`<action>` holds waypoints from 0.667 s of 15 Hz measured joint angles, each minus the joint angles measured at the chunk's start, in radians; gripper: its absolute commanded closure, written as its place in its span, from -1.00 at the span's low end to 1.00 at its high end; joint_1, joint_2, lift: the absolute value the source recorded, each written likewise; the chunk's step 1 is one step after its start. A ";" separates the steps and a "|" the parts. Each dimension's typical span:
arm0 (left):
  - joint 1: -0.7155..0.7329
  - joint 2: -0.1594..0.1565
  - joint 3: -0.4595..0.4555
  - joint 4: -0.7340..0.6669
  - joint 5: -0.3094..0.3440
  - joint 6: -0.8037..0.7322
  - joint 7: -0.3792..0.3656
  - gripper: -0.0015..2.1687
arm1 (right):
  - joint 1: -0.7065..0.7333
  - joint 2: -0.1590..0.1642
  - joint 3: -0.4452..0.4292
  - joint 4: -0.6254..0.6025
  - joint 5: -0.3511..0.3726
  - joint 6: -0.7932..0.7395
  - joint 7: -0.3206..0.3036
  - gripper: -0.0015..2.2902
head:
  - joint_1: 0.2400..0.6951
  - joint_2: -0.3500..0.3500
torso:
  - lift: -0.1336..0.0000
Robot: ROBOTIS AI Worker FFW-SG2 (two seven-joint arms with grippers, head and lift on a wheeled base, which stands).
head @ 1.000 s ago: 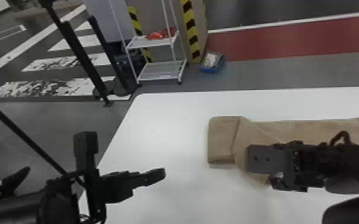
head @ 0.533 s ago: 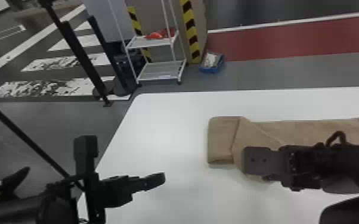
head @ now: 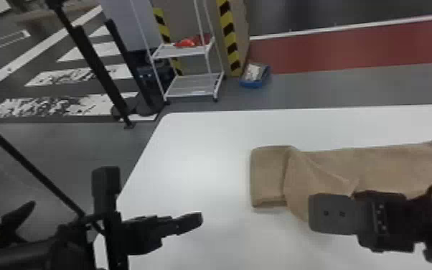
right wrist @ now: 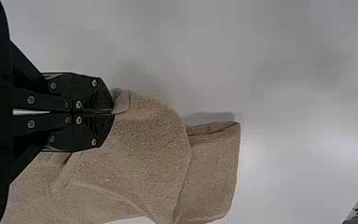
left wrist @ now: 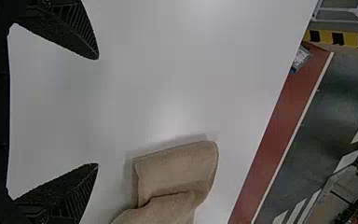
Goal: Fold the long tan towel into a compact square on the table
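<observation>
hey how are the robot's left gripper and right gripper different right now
The left gripper has its fingers spread wide, while the right gripper has its fingers closed. The left gripper holds nothing, but the right gripper pinches the tan towel. The left gripper is left of the towel, whereas the right gripper is at its near side. Both have black fingers.

The towel [head: 387, 165] is matt tan cloth with a rough, fuzzy nap. The desk [head: 204, 150] looks smooth and white, with a soft sheen. The right jaws [right wrist: 113, 112] are matt black, set with shiny metal-looking screws.
</observation>
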State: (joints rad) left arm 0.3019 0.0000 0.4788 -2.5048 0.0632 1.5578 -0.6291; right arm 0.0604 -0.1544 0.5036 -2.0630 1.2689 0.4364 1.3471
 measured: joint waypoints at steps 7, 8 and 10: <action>0.002 0.000 0.000 0.017 0.011 0.000 -0.003 -0.94 | 0.025 0.013 -0.013 -0.026 0.000 0.051 -0.031 -0.66 | 1.00 1.00 | -0.87; 0.002 0.000 0.000 0.020 0.012 0.000 -0.003 -0.94 | 0.021 0.013 -0.015 -0.029 -0.001 0.049 -0.036 -0.66 | 1.00 1.00 | -0.87; 0.002 0.000 0.000 0.029 0.013 0.000 -0.003 -0.93 | 0.010 0.014 -0.019 -0.022 0.002 0.041 -0.046 -0.61 | 1.00 1.00 | -0.87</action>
State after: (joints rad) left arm 0.3038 0.0000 0.4786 -2.4759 0.0766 1.5578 -0.6319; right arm 0.0699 -0.1405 0.4850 -2.0851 1.2706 0.4770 1.3007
